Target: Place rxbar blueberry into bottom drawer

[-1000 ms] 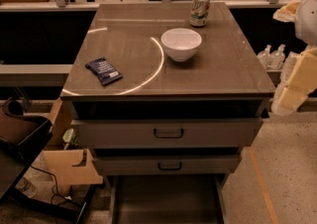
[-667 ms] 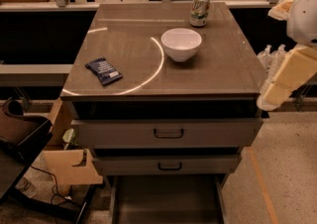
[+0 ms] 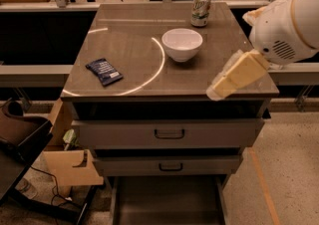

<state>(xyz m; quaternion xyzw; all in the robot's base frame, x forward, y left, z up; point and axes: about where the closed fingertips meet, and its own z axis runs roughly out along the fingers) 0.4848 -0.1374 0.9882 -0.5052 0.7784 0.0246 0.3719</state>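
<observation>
In the camera view, the cream-coloured two-finger gripper (image 3: pixel 222 85) hangs at the right front corner of the grey-brown cabinet top (image 3: pixel 124 45). It slopes down and to the left from the rounded white arm housing (image 3: pixel 286 22) above and to its right. Its tip lies over the front edge of the top. It is open, and it holds nothing that can be seen.

The rxbar blueberry (image 3: pixel 103 71), a small flat dark navy wrapper with a pale label patch, lies flat on the cabinet top well to the gripper's left, near the left front edge and turned at an angle. It is well apart from the gripper.

A round white bowl (image 3: pixel 182 44) stands upright behind and a little to the left of the gripper, near it but not touching. A green-and-white soda can (image 3: pixel 201 8) stands upright farther behind, near the back edge.

Below the gripper, the two grey upper drawers are shut, each with a dark handle (image 3: pixel 169 133). Lower still and to its left, the bottom drawer (image 3: pixel 167 201) is pulled out, a wide shallow grey-brown tray with a dark interior.
</observation>
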